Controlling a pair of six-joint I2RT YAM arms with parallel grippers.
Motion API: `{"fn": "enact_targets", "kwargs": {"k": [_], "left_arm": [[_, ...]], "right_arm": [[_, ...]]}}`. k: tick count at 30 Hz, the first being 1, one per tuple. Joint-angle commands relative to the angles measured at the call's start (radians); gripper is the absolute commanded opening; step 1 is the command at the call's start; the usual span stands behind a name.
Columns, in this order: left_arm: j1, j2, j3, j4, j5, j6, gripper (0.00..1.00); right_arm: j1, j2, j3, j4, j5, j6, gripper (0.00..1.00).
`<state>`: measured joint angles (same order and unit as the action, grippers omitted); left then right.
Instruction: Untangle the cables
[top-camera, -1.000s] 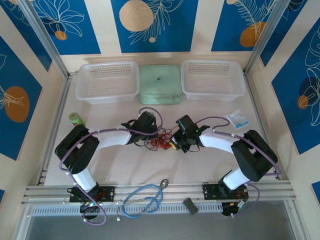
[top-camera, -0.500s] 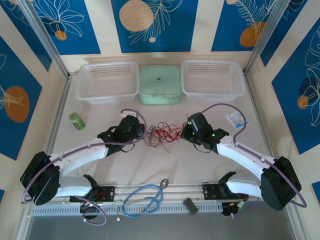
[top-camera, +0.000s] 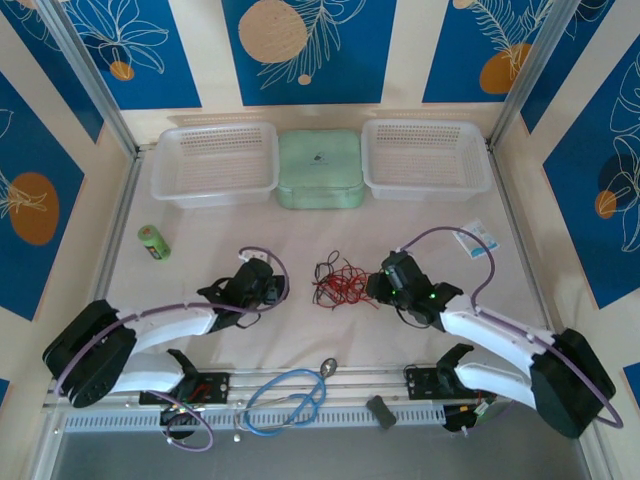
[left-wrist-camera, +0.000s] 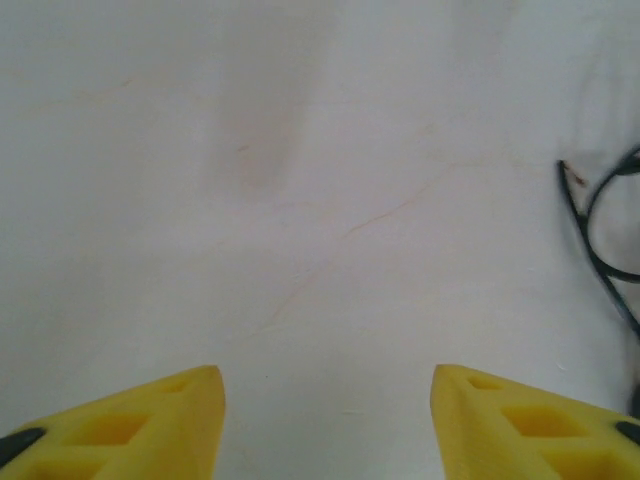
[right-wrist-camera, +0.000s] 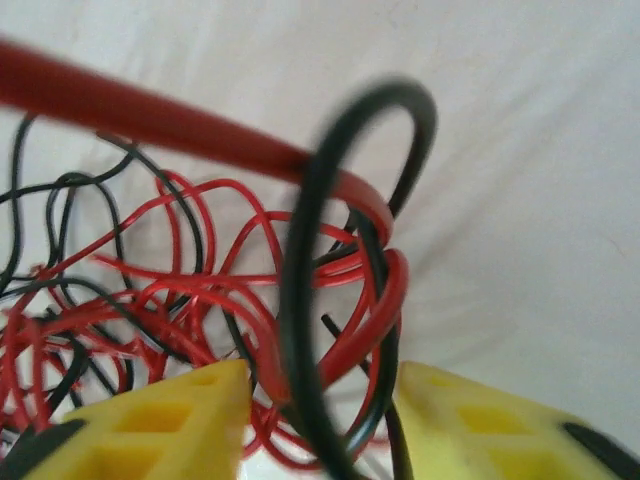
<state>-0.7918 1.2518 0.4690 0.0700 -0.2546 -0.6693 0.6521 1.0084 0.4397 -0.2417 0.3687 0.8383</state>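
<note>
The cables (top-camera: 338, 282), a knot of thin red and black strands, lie on the white desk (top-camera: 200, 225) between the two arms. The left tool (left-wrist-camera: 327, 380) stands open just left of the knot, with its yellow fingers wide apart over bare desk. One black wire (left-wrist-camera: 598, 225) curls in at the right edge of the left wrist view and is cut off there. The right tool (right-wrist-camera: 320, 395) is also open, up against the knot's right side, with red and black strands running between its fingers. A black loop (right-wrist-camera: 305, 270) and a red strand (right-wrist-camera: 150, 115) sit so near the lens that they blur. Whether either finger touches a wire cannot be told. From above, both tools' fingertips are too small to make out.
</note>
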Motion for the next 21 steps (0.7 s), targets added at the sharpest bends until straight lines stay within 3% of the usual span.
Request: {"fn": "enact_targets", "kwargs": {"k": [1, 4, 8, 11, 15, 21], "left_arm": [[-0.024, -0.065, 0.128, -0.096, 0.058, 0.035, 0.67], [-0.038, -0.063, 0.233, -0.196, 0.119, 0.037, 0.73], [-0.047, 0.004, 0.345, -0.276, 0.210, -0.006, 0.79], [-0.053, 0.107, 0.431, -0.342, 0.257, -0.066, 0.80], [-0.066, 0.246, 0.519, -0.361, 0.297, -0.129, 0.79], [-0.091, 0.443, 0.673, -0.443, 0.258, -0.106, 0.79]], "right_arm": [[0.008, -0.105, 0.064, -0.166, 0.032, 0.019, 0.54], [0.002, -0.183, 0.122, -0.308, 0.028, 0.052, 0.68], [-0.031, -0.181, 0.218, -0.482, -0.043, 0.138, 0.73], [-0.076, -0.103, 0.289, -0.569, -0.171, 0.220, 0.63], [-0.092, 0.017, 0.325, -0.501, -0.362, 0.320, 0.49], [-0.067, 0.108, 0.281, -0.315, -0.317, 0.495, 0.45]]}}
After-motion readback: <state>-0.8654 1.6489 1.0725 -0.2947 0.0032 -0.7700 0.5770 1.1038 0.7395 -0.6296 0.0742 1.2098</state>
